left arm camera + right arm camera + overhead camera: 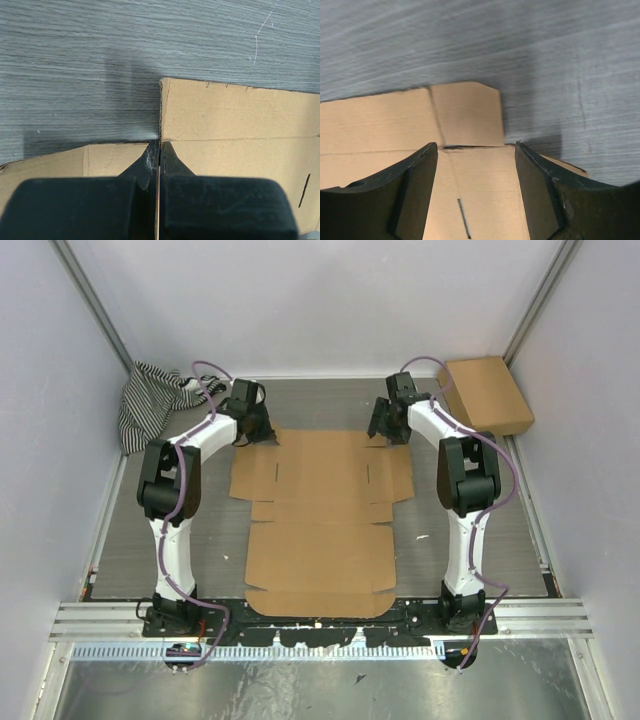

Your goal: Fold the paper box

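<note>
The left jaws are pressed together, their tips at the far-left corner notch of the paper box point(235, 115). That wrist view is too tight to say whether a sliver of card sits between them. The right jaws stand wide apart over the box's far-right corner flap and hold nothing. The paper box point(320, 530) lies flat and unfolded on the desk point(520, 540), between the two arms. Beyond its far-right corner rests a smaller closed cardboard box point(485, 395). Beyond its far-left corner lies a striped cloth point(150, 400).
</note>
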`<state>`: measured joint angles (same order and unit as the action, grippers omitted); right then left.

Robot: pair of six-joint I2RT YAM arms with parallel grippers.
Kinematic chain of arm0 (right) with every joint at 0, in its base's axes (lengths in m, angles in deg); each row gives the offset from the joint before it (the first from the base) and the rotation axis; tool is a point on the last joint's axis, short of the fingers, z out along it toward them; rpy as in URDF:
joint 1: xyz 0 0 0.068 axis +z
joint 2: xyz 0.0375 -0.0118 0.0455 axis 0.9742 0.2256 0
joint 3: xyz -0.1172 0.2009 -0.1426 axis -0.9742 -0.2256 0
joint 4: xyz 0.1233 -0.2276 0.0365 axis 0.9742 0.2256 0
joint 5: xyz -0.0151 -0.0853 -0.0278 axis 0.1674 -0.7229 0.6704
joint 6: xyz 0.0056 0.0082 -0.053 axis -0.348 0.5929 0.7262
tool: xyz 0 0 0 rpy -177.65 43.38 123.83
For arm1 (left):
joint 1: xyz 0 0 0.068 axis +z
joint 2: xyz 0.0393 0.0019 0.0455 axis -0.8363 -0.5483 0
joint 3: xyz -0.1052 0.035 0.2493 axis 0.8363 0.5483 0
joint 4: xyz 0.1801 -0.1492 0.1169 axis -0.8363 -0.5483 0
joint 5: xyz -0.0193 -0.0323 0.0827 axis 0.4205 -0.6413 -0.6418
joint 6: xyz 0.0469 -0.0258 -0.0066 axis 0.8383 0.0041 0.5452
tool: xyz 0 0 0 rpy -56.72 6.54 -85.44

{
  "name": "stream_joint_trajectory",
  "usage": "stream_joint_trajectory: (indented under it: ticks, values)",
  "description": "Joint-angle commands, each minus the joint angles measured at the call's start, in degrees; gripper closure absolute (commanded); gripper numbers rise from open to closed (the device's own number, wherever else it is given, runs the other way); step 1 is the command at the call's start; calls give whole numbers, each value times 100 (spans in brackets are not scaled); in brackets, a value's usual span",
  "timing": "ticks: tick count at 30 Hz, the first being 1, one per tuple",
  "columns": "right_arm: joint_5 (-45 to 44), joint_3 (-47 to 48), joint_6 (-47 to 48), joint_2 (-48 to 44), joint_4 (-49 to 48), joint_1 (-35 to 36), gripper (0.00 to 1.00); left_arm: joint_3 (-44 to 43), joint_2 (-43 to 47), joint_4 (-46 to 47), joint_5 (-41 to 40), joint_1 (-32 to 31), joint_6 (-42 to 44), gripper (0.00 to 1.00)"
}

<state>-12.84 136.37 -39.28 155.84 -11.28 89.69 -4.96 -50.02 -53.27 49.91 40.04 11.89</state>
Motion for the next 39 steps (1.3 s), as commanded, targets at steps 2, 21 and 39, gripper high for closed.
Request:
stream_joint_trajectory:
  ticks: [2, 21, 39]
  values:
    - [-154, -153, -35, -170, -157, -43, 31, 28, 225, -16, -12, 1, 71, 100]
    - [462, -132, 132, 266, -567, -112, 33, 45, 213, -19, 93, 0, 139, 100]
    - [820, -403, 421, -542, -1066, 30, 41, -22, 223, -59, 94, -46, 247, 100]
